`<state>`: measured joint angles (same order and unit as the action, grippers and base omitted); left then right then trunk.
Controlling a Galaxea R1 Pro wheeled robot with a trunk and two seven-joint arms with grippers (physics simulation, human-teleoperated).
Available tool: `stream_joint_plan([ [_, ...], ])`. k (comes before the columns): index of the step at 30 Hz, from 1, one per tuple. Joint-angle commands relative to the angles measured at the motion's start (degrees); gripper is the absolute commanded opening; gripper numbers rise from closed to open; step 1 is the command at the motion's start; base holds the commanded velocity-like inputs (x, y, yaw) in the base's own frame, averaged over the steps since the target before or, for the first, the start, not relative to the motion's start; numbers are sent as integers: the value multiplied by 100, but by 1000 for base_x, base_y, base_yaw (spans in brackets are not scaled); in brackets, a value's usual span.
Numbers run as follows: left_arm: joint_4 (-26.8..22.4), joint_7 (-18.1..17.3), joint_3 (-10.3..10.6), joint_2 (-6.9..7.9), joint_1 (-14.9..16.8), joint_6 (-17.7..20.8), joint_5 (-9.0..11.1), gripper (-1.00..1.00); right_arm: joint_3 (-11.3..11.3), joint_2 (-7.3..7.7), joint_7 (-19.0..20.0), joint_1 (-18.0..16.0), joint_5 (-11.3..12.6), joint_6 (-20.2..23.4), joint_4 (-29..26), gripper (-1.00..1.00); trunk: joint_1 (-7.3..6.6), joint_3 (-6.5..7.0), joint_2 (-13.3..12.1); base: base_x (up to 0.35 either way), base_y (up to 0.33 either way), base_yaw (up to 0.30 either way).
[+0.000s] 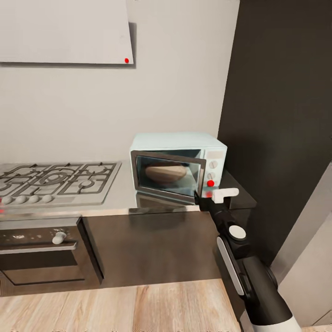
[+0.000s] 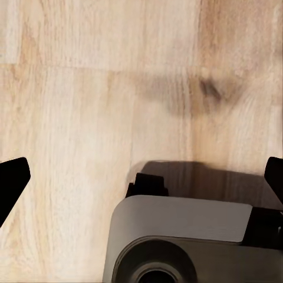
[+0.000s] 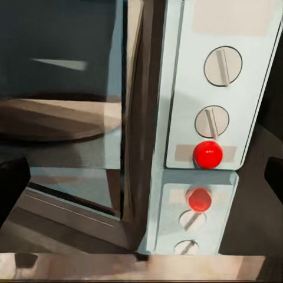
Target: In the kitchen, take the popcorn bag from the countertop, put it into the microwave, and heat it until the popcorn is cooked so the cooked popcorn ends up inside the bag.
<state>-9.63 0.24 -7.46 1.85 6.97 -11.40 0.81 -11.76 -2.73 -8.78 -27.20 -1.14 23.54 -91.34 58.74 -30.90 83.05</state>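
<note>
1. Your right gripper [image 1: 206,199] hovers just in front of the microwave [image 1: 177,142], at the lower corner of its control panel near the red light [image 1: 210,183]; its fingers stand spread wide with nothing between them.
2. In the right wrist view, the dark fingertips [image 3: 13,180] sit at the picture's two edges, framing the panel's two round knobs [image 3: 223,66] and the red light [image 3: 207,154], which is mirrored in the glossy desk [image 3: 88,268] below.
3. The microwave stands on the desk [image 1: 120,196] at about 1 o'clock from you, against the wall beside a dark tall panel [image 1: 281,115].
4. The popcorn bag [image 1: 165,173] lies inside the cavity, seen as a tan-brown mound through the glass door [image 1: 168,177]; the door is not fully closed but stands ajar.
5. A gas hob [image 1: 57,180] sits at 10 o'clock, a dark built-in oven [image 1: 41,251] beneath it.
6. Your left gripper [image 2: 141,177] hangs wide open and empty over the wooden floor [image 2: 88,88], above the robot's grey base [image 2: 183,236].
</note>
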Motion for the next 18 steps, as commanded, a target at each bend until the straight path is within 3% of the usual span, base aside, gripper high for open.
stream_joint_plan([
  [1,5,2,-10,-1,5,-20,10,100,-10,1,-28,-5,-12,37,-7,100,-1,-6,3,-38,2,0],
  [6,5,2,-10,-1,2,-20,10,100,-13,6,-27,-5,-9,37,-7,100,-1,-6,3,-9,-15,0],
  [11,5,7,-10,-1,6,-20,7,100,-12,7,-27,-5,-13,37,-7,100,-1,-6,3,0,-210,0],
  [18,5,8,-10,-1,5,-20,9,100,5,9,-42,-5,-18,27,0,100,-1,-6,3,0,-22,0],
])
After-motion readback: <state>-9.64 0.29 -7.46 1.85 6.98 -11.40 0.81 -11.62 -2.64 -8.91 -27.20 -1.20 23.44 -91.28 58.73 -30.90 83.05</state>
